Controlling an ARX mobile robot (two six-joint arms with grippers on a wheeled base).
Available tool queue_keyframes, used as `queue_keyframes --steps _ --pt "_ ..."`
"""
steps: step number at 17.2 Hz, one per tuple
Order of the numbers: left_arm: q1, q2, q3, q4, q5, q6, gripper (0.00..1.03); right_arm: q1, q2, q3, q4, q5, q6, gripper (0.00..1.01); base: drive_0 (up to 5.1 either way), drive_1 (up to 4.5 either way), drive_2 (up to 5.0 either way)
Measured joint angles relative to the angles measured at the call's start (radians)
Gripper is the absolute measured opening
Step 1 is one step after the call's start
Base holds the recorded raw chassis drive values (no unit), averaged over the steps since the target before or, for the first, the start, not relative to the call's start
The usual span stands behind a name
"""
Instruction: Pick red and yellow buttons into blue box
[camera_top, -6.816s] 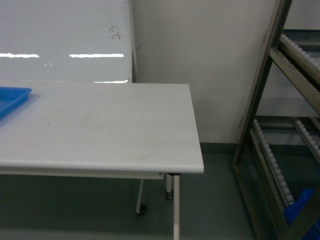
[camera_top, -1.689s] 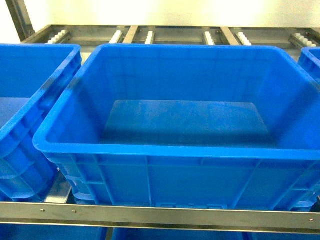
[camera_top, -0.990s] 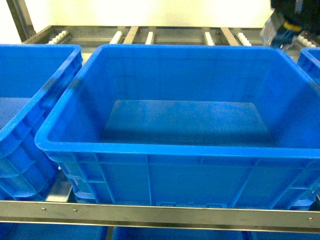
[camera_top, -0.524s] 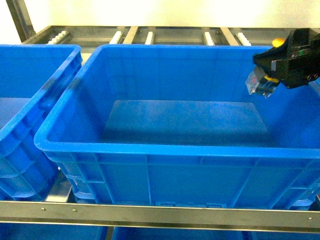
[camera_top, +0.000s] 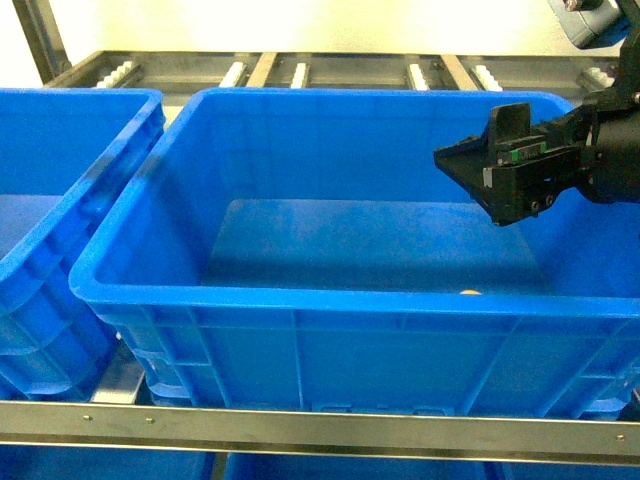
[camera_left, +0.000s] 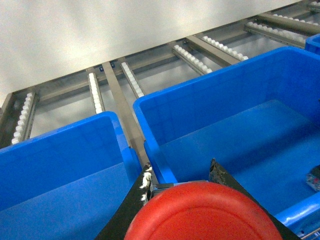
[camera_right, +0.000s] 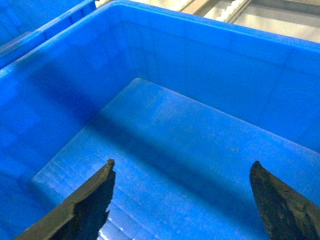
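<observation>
right gripper (camera_top: 490, 185) spread wide, empty, over blue box (camera_top: 300, 305) | yellow button (camera_top: 468, 292) on box floor, near wall | left gripper (camera_left: 180, 182) clenching red button (camera_left: 202, 212) | risk: red released over left neighbouring bin (camera_left: 60, 165)

Metal flow rack (camera_top: 300, 430) with white roller tracks (camera_left: 95, 90) running between steel rails. Plain pale wall (camera_left: 100, 30) behind it, brightly lit in the head view. More blue bins: one on the left (camera_top: 60, 250), a corner at far right (camera_top: 622, 115).
</observation>
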Motion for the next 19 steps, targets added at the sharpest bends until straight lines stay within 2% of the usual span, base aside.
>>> queue_keyframes --steps 1,2,3,6,10,11,13,16,19 --pt "0.000 0.000 0.000 0.000 0.000 0.000 0.27 0.000 0.000 0.000 0.000 0.000 0.000 0.92 0.0 0.00 0.0" --pt "0.000 0.000 0.000 0.000 0.000 0.000 0.27 0.000 0.000 0.000 0.000 0.000 0.000 1.00 0.0 0.00 0.0" --pt "0.000 0.000 0.000 0.000 0.000 0.000 0.27 0.000 0.000 0.000 0.000 0.000 0.000 0.98 0.0 0.00 0.0" --pt "-0.010 0.004 0.002 0.000 -0.006 0.000 0.27 0.000 0.000 0.000 0.000 0.000 0.000 0.98 0.0 0.00 0.0" --pt "-0.177 0.245 0.169 0.029 -0.095 0.015 0.27 0.000 0.000 0.000 0.000 0.000 0.000 0.98 0.0 0.00 0.0" --pt "-0.198 0.333 0.209 0.055 -0.149 0.035 0.27 0.000 0.000 0.000 -0.001 0.000 0.000 0.98 0.0 0.00 0.0" --pt "-0.200 0.463 0.233 0.124 -0.233 0.068 0.27 0.000 0.000 0.000 -0.001 0.000 0.000 0.98 0.0 0.00 0.0" --pt "-0.175 0.615 0.238 0.188 -0.314 0.082 0.27 0.000 0.000 0.000 0.000 -0.001 0.000 0.98 0.0 0.00 0.0" --pt "-0.201 0.694 0.290 0.169 -0.320 0.086 0.27 0.000 0.000 0.000 0.000 -0.001 0.000 0.98 0.0 0.00 0.0"
